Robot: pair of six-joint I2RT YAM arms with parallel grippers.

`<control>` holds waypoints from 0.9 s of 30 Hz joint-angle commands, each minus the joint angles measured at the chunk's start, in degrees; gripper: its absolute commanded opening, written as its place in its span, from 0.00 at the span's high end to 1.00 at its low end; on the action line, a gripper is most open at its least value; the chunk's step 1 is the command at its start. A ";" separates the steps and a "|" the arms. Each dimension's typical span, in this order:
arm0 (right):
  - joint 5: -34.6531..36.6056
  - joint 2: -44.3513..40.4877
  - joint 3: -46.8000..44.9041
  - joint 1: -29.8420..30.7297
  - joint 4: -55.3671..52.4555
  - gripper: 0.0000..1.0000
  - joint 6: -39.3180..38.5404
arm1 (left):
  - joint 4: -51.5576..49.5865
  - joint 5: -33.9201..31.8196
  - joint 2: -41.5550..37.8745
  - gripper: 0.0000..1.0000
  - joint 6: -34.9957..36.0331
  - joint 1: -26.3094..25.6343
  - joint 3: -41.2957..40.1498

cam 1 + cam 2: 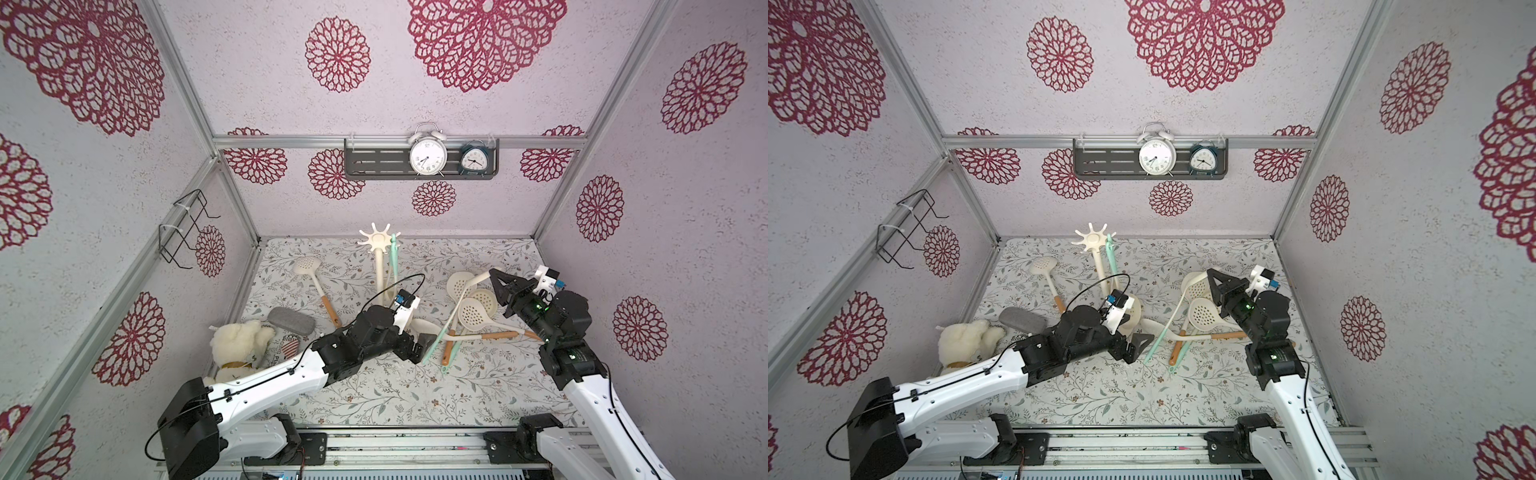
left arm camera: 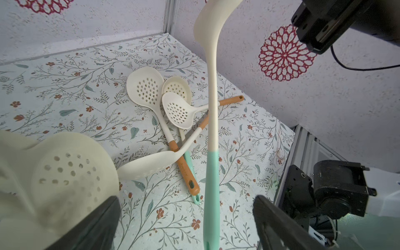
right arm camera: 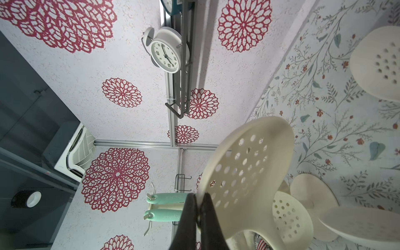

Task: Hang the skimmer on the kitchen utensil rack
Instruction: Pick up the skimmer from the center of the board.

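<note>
Cream kitchen utensil rack [image 1: 379,241], leaf-sprigged mat [image 1: 374,395]; beside the rack, cream skimmers [image 1: 473,312] — mint or orange handles — and a grey, seemingly speckled pouch [image 1: 291,321].

The left arm [image 1: 270,380] and right arm [image 1: 594,399] wore white shells dotted with small screws, black joint housings and thin black cables; the right gripper [image 1: 494,275] was black, triangular.

Bright, even, diffuse light, soft faint shadows under the utensils [image 1: 473,311] on the bench [image 1: 374,395], walls [image 1: 685,208] stretched toward the edges by wide-angle lens, skimmer [image 3: 244,173] rim and jaws blurred close to wrist camera.
</note>
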 commanded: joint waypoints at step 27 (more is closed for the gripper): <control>4.48 -3.42 0.44 -0.30 0.38 1.00 0.37 | -9.85 -9.44 2.45 1.00 3.61 -8.52 2.41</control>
